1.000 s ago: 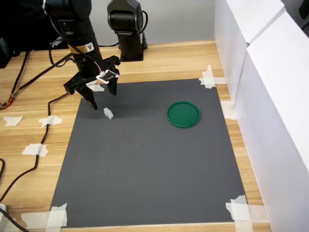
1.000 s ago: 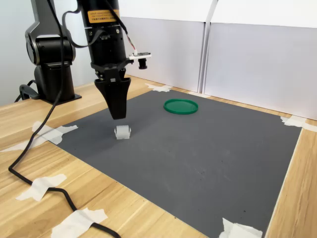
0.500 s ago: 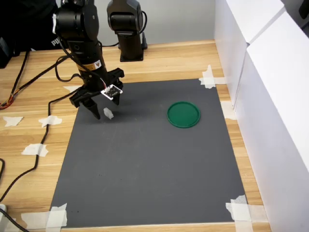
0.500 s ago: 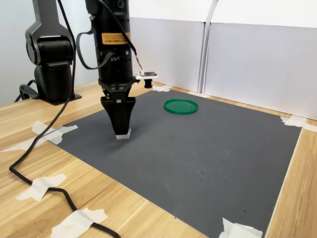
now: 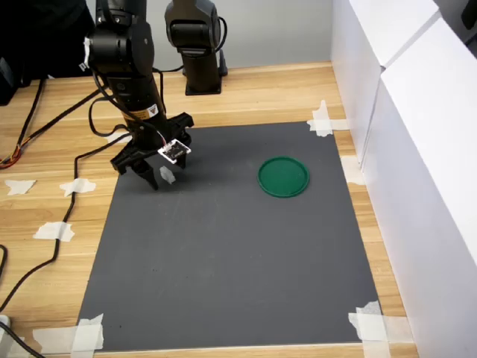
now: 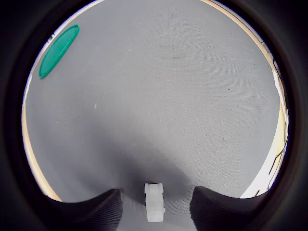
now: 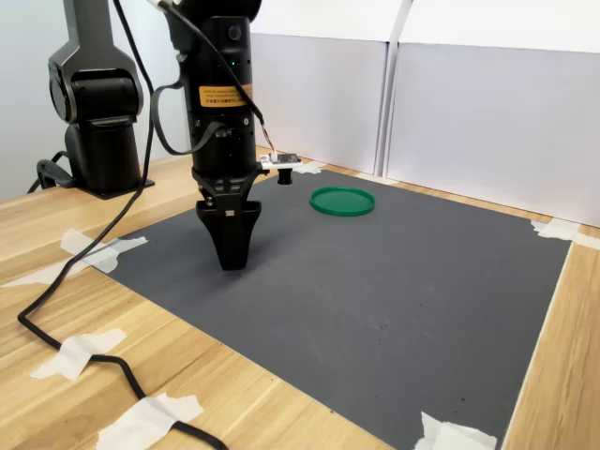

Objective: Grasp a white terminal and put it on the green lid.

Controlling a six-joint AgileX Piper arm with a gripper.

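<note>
Over the last second the gripper [image 5: 165, 176] has come down from above the mat [image 5: 238, 253] until its fingertips reach the surface. Its spread fingers [image 6: 96, 211] now straddle the white terminal [image 6: 154, 202], which the second exterior view no longer shows.

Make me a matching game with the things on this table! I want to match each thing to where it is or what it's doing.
Things:
1. white terminal
2. green lid
3. gripper
4. tape scraps

Places or states:
A. lowered to the mat, jaws apart
B. empty, off to the first exterior view's right
C. between the two jaws
D. holding down the mat's corners

Pairs: 1-C, 2-B, 3-A, 4-D
</note>
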